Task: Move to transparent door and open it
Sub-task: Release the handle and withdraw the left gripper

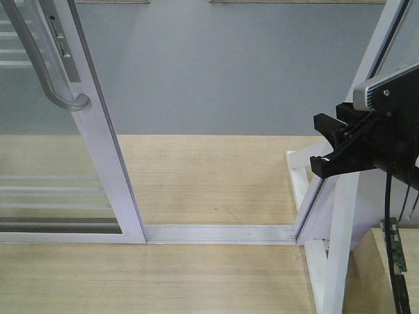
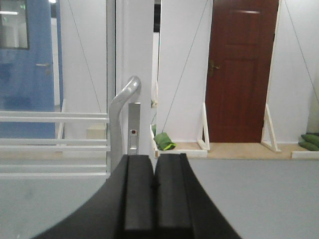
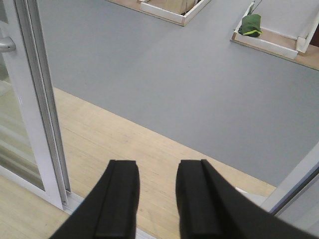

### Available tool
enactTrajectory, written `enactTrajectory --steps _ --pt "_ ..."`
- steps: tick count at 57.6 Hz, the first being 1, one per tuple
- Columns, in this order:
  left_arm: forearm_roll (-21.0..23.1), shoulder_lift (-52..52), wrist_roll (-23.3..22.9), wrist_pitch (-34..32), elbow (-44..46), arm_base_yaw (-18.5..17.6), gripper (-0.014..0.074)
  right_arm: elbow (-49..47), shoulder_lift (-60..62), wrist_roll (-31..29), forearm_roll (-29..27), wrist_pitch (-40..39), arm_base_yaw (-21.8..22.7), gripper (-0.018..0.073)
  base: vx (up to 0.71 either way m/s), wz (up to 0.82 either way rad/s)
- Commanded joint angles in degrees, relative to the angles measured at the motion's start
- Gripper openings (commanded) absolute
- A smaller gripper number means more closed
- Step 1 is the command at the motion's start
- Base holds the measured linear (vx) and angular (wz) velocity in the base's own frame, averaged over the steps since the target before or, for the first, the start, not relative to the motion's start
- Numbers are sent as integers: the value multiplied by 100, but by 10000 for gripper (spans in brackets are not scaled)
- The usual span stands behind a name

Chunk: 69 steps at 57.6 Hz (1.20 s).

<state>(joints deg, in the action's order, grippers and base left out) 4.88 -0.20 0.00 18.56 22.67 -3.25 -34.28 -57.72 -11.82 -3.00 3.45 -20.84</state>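
Front view: I see the floor (image 1: 216, 72), grey beyond the doorway, with a strip of light wood boards on either side of the white track (image 1: 219, 233) that runs across the opening.

The door (image 1: 105, 157) stands at the left of the front view, slid aside, so the opening between its stile and the slanted white post (image 1: 376, 52) on the right is clear. Thin white bars cross its glass. Its curved grey handle (image 1: 46, 65) sits on the stile, upper left. In the right wrist view the door's stile runs down the left edge.

The left wrist view looks past the handle to a blue door on the left, white panels and a brown door (image 2: 241, 69) further back. A green bag (image 2: 164, 141) lies on the floor near a white panel's base.

Right hand (image 3: 157, 194): its two black fingers stand apart with nothing between them, above the wood boards and well clear of the door. The front view shows it at the right edge, just before the post.

Left hand (image 2: 153, 191): fingers pressed together, holding nothing, pointing toward the handle, not touching it.
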Motion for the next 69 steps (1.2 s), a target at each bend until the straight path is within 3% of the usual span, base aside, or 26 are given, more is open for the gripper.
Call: enactTrajectory --steps 1,15,25,40,69 --pt "-93 -118 -52 -957 -376 -25 -6 -187 76 -23 6 -417 11 281 0 0" --pt "-527 -125 -59 -1469 -1771 -316 -6 -187 73 -23 6 -381 11 281 0 0" --pt "-528 -125 -59 -1923 -2618 -316 -6 -187 73 -23 6 -381 11 281 0 0" --pt "-528 -119 -59 -1465 -2601 -316 -6 -187 73 -23 6 -302 11 281 0 0" --pt "-528 -119 -59 -1465 -2601 -316 -6 -187 73 -23 6 -287 11 281 0 0"
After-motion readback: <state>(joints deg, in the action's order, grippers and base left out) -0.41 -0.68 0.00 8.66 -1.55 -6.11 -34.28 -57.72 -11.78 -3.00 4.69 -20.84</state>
